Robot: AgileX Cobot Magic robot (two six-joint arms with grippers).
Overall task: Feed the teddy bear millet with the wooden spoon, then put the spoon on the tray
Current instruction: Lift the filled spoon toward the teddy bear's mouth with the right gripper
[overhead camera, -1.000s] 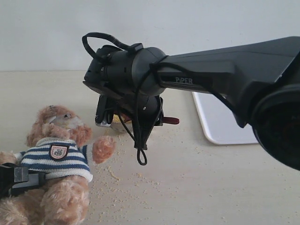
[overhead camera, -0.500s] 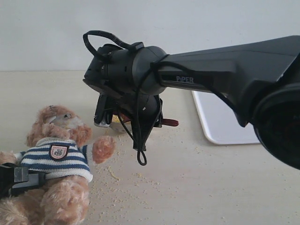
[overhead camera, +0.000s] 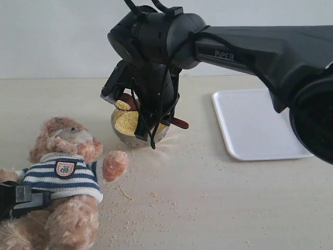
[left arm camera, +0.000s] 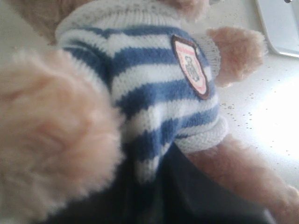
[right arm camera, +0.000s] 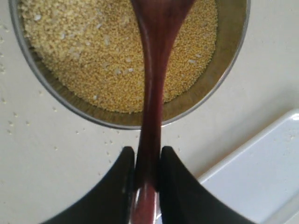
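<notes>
The teddy bear (overhead camera: 62, 166) sits at the front left in its striped shirt (left arm camera: 140, 88). My left gripper (overhead camera: 21, 200) is pressed into its side, and dark jaws (left arm camera: 163, 191) close on the shirt's hem. The metal bowl (overhead camera: 120, 133) of millet (right arm camera: 107, 60) stands behind the bear's paw. My right gripper (right arm camera: 147, 161) is shut on the handle of the wooden spoon (right arm camera: 156, 70), just above the bowl. The spoon's bowl (overhead camera: 124, 103) carries a small heap of millet. The white tray (overhead camera: 255, 125) lies to the right, with nothing on it.
Millet crumbs (overhead camera: 140, 195) are scattered over the table in front of the bowl and beside the bear. The right arm (overhead camera: 250, 47) stretches across from the right edge above the tray. A pale wall closes the back.
My right wrist has risen and swung back over the bowl, which was hidden behind it before. The spoon has come up with millet on it. The bear and left gripper are unmoved.
</notes>
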